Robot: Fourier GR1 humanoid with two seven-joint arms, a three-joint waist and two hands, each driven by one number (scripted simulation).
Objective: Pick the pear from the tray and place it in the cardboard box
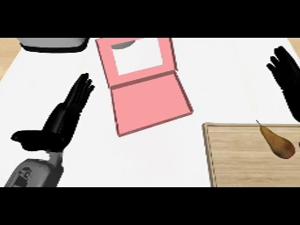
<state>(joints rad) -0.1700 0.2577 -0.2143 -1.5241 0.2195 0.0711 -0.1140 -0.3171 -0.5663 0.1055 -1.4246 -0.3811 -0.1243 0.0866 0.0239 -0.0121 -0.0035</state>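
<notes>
A brown pear [277,141] with a thin stem lies on the wooden tray [243,154] at the lower right. A pink box [147,85] with its flap laid flat sits at the centre back of the white counter. My right hand [294,88] is open, fingers straight and pointing away, just right of and above the pear, apart from it. At the lower left my left hand [64,115] rests open with straight fingers, left of the pink box and holding nothing.
A grey and black appliance [53,44] stands at the back left edge. White counter [236,79] lies between the box and the tray. Wooden strips show at the far left and right.
</notes>
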